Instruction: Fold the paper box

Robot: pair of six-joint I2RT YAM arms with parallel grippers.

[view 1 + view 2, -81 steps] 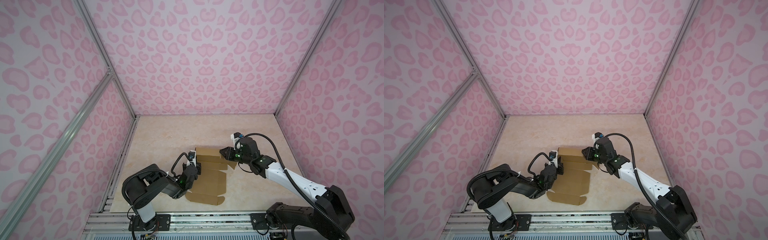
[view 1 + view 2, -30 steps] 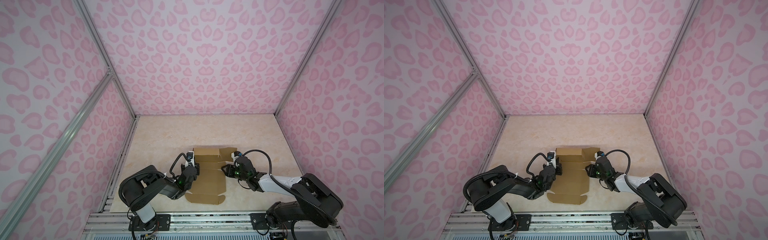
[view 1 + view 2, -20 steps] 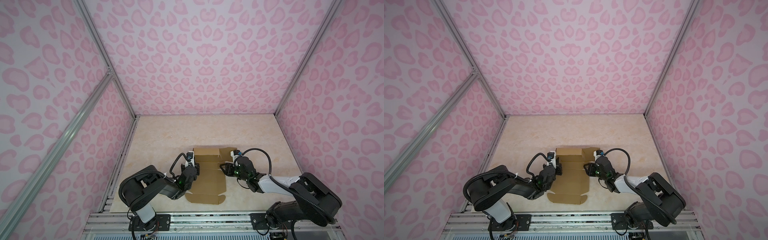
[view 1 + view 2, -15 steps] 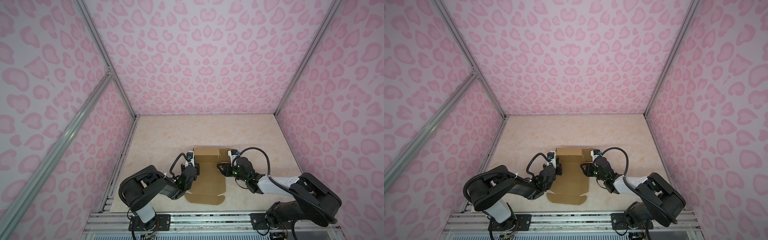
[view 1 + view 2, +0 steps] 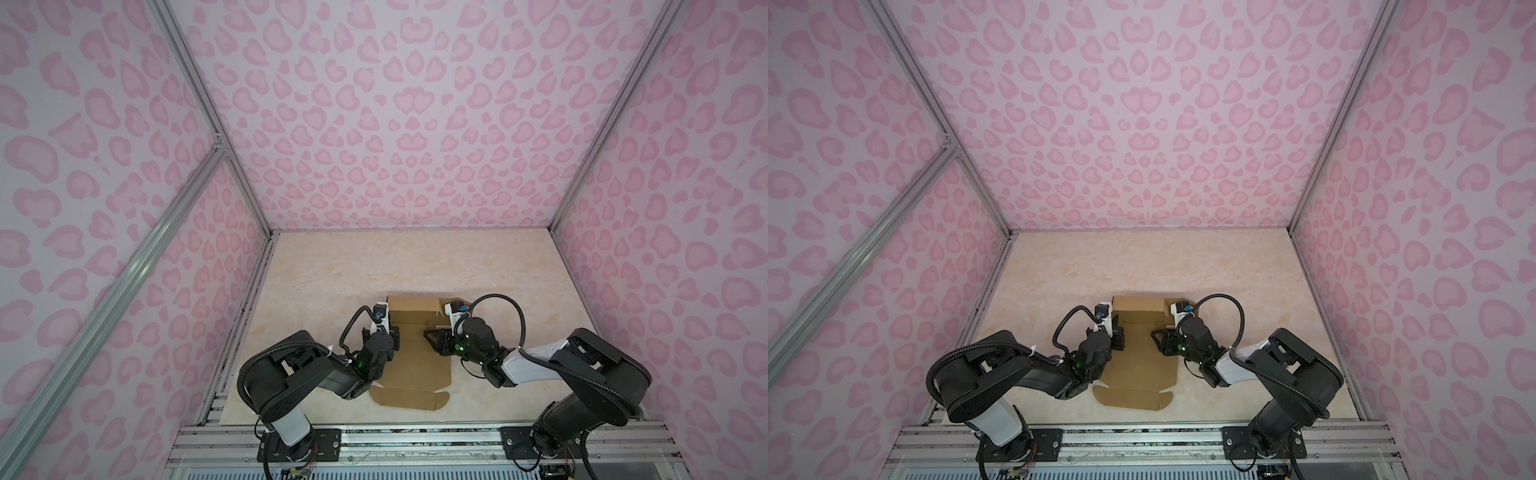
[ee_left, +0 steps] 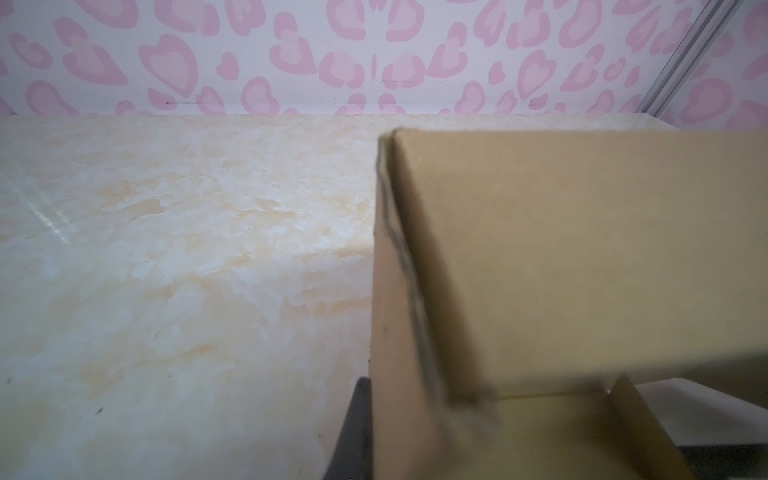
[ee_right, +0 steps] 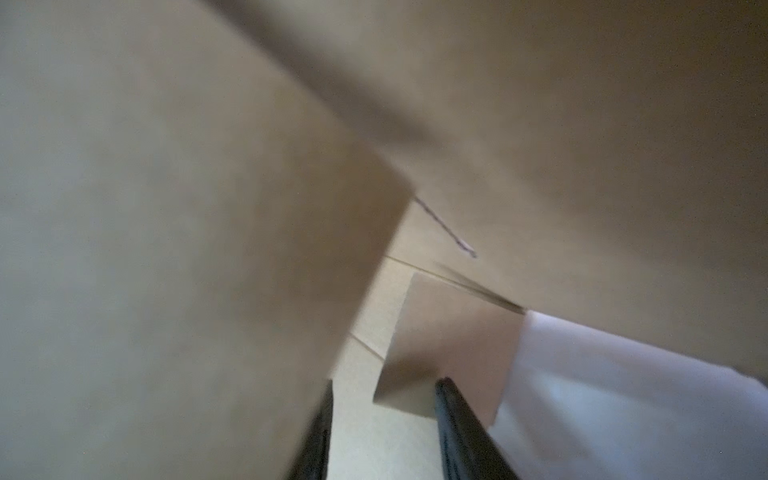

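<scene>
The paper box (image 5: 415,370) (image 5: 1140,370) is brown cardboard, half folded, lying near the table's front middle with its far wall raised. My left gripper (image 5: 392,332) (image 5: 1119,332) is shut on the box's left side wall. In the left wrist view one dark finger (image 6: 355,432) lies against the outside of that wall (image 6: 582,249); the other finger is hidden behind it. My right gripper (image 5: 434,338) (image 5: 1160,337) (image 7: 386,384) reaches in over the box's right side. Its jaws stand apart with bare surface between them. A raised flap (image 7: 166,208) rests against the outer side of one finger.
The beige marbled table (image 5: 353,270) stretches back to the pink heart-patterned walls (image 5: 395,145) on three sides. A metal rail (image 5: 415,436) with both arm bases runs along the front edge. The box's near lid flap (image 5: 409,401) lies flat by that edge.
My right gripper has slid left from beside the box's right edge to over its floor, and the right side flap has come up with it. The left arm has not moved.
</scene>
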